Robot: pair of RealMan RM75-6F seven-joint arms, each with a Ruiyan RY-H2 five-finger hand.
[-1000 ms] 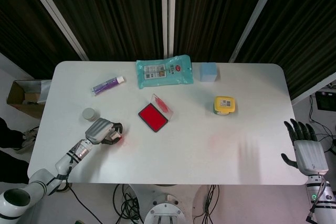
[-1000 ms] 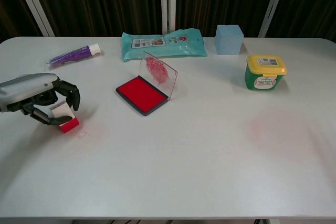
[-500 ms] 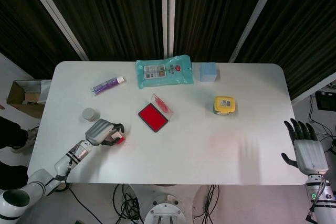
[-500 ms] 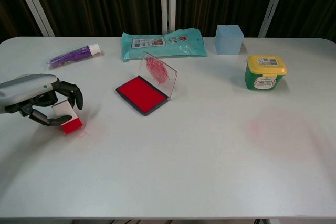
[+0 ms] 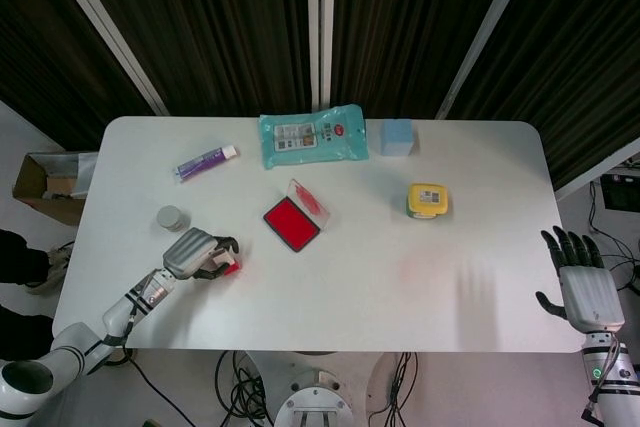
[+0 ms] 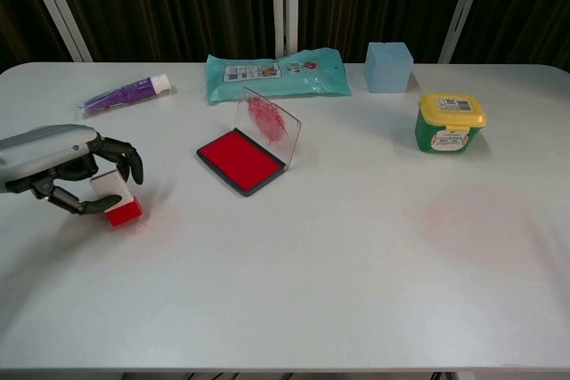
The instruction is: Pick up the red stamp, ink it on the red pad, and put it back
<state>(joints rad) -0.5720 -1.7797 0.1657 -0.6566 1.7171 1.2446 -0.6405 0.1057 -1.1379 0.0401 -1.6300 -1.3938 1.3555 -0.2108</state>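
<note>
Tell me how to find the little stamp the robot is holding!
Start at the white table and look at its left side, left of the open red ink pad. There the robot's left hand curls around the red stamp. It is a small block, white on top and red at the bottom, the only thing inside a hand.

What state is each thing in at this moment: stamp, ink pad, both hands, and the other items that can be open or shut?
red stamp: on the table, left hand's fingers around it
left hand: gripping the stamp
right hand: open, holding nothing, off the table edge
red ink pad: open, clear lid upright
purple tube: capped, lying flat
yellow-lidded tub: lid on
wipes pack: lying flat; flap state unclear
</note>
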